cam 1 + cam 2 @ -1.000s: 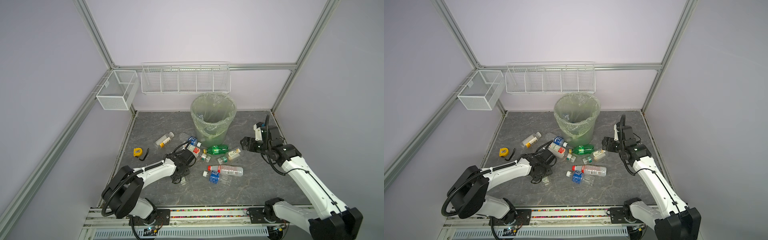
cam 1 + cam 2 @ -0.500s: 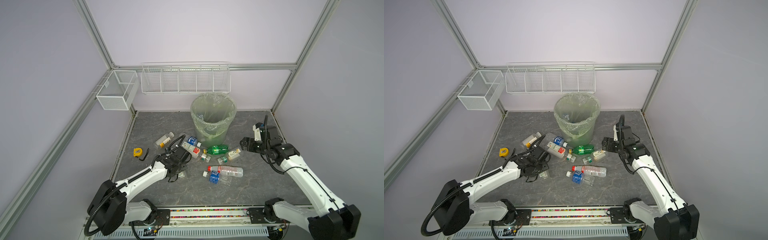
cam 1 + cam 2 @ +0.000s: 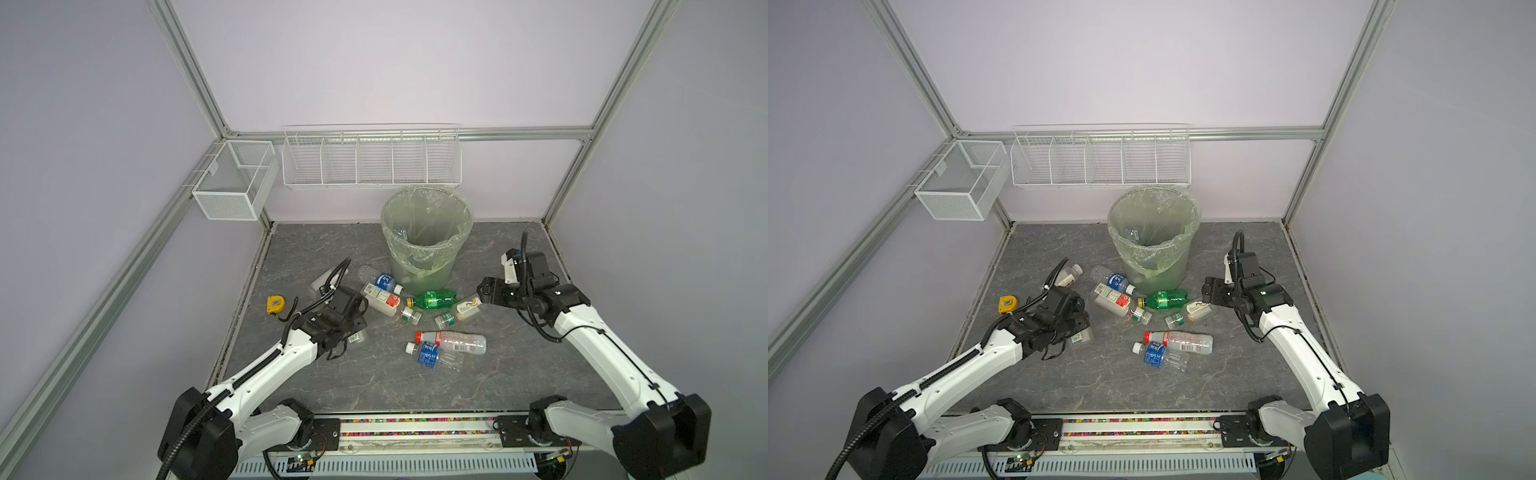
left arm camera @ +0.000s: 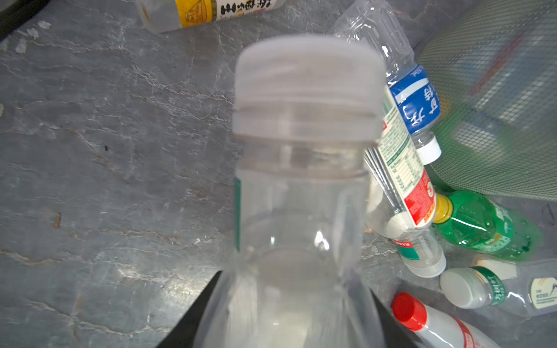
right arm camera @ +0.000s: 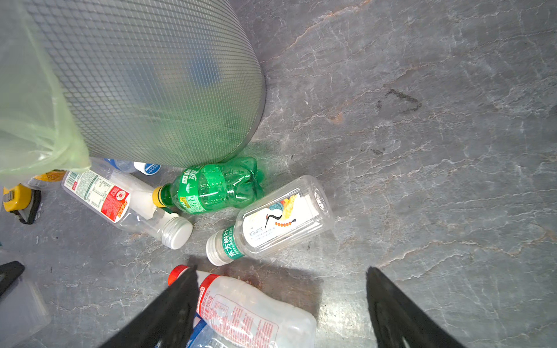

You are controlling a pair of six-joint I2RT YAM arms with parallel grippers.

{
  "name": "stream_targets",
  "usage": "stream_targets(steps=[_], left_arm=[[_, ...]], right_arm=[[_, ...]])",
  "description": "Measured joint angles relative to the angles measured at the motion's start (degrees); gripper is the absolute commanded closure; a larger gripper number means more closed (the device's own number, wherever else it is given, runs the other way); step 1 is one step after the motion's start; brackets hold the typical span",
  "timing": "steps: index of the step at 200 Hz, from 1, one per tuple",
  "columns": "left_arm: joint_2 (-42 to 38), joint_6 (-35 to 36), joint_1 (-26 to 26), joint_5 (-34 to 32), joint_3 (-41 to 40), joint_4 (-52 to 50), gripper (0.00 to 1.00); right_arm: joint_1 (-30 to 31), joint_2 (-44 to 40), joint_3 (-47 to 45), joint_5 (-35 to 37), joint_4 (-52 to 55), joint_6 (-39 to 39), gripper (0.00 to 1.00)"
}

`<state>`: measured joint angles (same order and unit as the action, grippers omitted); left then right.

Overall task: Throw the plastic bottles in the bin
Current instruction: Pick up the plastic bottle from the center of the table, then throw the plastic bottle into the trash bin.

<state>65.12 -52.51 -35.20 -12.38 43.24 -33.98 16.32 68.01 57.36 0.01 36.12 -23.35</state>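
The left hand [image 4: 292,307] has drawn back, clamped on a clear white-capped plastic bottle [image 4: 301,195], so the round pale-green bin [image 3: 420,272] comes next. The right hand [image 3: 485,291] hangs open.

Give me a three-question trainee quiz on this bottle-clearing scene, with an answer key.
1. True or false: the right gripper is open and holds nothing.
2. The left gripper is shut on: A) a metal can; B) a clear white-capped bottle; C) a paper cup.
3. Fill in: the green bottle lies on its side next to the base of the ____.
Key: 1 true; 2 B; 3 bin.
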Motion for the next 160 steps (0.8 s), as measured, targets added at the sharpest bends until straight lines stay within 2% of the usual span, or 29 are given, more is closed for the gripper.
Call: stream_targets(steps=[87, 160], left_arm=[[2.4, 4.7, 2.8, 1.6, 12.8, 0.3, 0.44], [6.7, 6.2, 5.7, 12.2, 26.7, 1.1, 0.45]], right_arm=[[0.0, 1.7, 0.0, -0.3, 0.0, -0.9, 0.12], [0.0, 1.7, -0.1, 0.2, 0.0, -1.6, 0.12]])
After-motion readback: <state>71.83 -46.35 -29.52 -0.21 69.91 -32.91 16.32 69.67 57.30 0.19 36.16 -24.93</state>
